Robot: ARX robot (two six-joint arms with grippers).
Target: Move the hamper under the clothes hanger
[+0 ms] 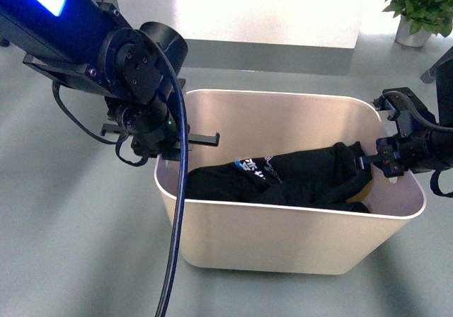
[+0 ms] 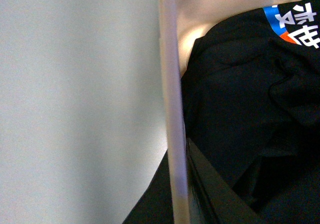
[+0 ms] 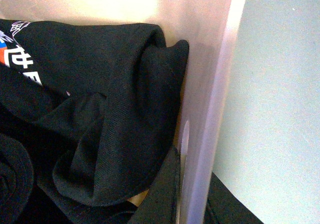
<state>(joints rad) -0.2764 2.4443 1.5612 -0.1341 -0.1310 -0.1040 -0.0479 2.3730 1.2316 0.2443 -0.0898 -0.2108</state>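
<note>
The cream-beige hamper (image 1: 283, 239) stands on the grey-green floor in the middle of the front view, with a black garment (image 1: 297, 179) bearing a blue and white print lying inside. My left gripper (image 1: 164, 154) is shut on the hamper's left rim (image 2: 172, 114); one finger sits inside the wall and one outside. My right gripper (image 1: 396, 168) is shut on the right rim (image 3: 210, 134) in the same way. The clothes hanger is out of view.
A pale wall or panel (image 1: 269, 9) with a dark base strip runs across the back. A potted green plant (image 1: 417, 6) stands at the back right. Bare floor (image 1: 64, 218) lies around the hamper.
</note>
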